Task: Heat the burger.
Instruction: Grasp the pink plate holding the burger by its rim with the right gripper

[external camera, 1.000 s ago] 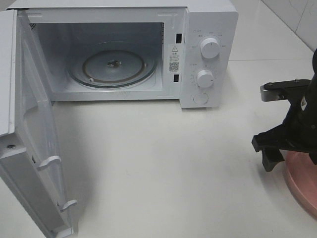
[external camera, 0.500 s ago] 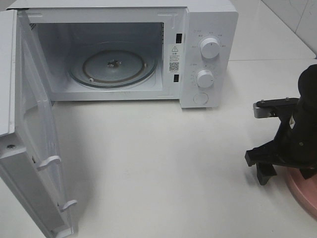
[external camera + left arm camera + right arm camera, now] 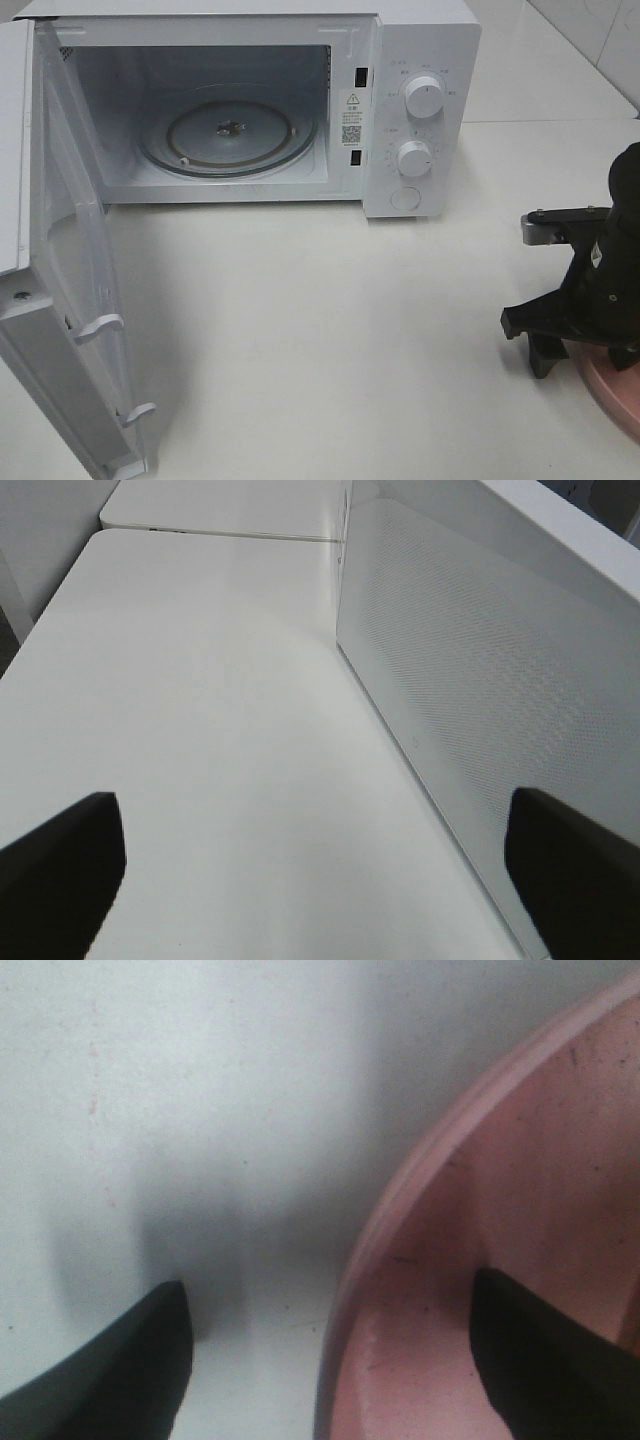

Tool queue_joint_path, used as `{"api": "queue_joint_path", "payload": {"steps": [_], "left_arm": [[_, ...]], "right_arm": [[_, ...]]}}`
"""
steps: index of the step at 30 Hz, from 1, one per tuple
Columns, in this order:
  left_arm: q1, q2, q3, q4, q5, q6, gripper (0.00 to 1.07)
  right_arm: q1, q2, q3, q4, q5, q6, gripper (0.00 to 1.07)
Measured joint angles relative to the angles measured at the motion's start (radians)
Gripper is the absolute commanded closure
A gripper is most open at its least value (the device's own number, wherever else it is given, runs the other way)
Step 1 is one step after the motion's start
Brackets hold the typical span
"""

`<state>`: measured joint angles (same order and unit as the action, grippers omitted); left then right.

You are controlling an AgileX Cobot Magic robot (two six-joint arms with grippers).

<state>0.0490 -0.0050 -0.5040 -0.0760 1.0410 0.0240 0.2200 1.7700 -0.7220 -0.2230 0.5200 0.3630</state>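
At the near right edge of the worktop (image 3: 320, 320) sat a pink plate (image 3: 612, 395), partly cut off by the frame. The right end effector (image 3: 585, 355) hung over its rim. In the right wrist view its fingers (image 3: 110, 1370) stood apart, one over the bare worktop and the other over the plate's inner face, with the rim between them. Whether either finger touched the plate could not be told.

Towards the near left corner, the microwave's door (image 3: 60, 280) stood swung wide open. The left end effector (image 3: 315, 870) hovered beside the door's perforated panel with its jaws spread wide, holding nothing.

Along the far edge stood the white microwave (image 3: 430, 40), its cavity showing a glass turntable (image 3: 228, 130). On the frame beside the cavity was a sticker (image 3: 350, 118) with a warning triangle and a QR code, its text too small to read. The markings around the two knobs (image 3: 424, 97) and the round button (image 3: 405, 198) were likewise unreadable.

The burger's place could not be told from these views.
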Motion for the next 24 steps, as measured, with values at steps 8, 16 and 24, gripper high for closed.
{"api": "queue_joint_path", "payload": {"steps": [8, 16, 24], "left_arm": [[0.000, 0.000, 0.000, 0.000, 0.000, 0.000, 0.09], [0.000, 0.000, 0.000, 0.000, 0.000, 0.000, 0.09], [0.000, 0.000, 0.000, 0.000, 0.000, 0.000, 0.09]], "right_arm": [[0.000, 0.000, 0.000, -0.002, 0.003, 0.000, 0.92], [-0.001, -0.006, 0.000, -0.012, 0.022, 0.004, 1.07], [0.001, -0.006, 0.000, -0.014, 0.024, 0.004, 1.07]]}}
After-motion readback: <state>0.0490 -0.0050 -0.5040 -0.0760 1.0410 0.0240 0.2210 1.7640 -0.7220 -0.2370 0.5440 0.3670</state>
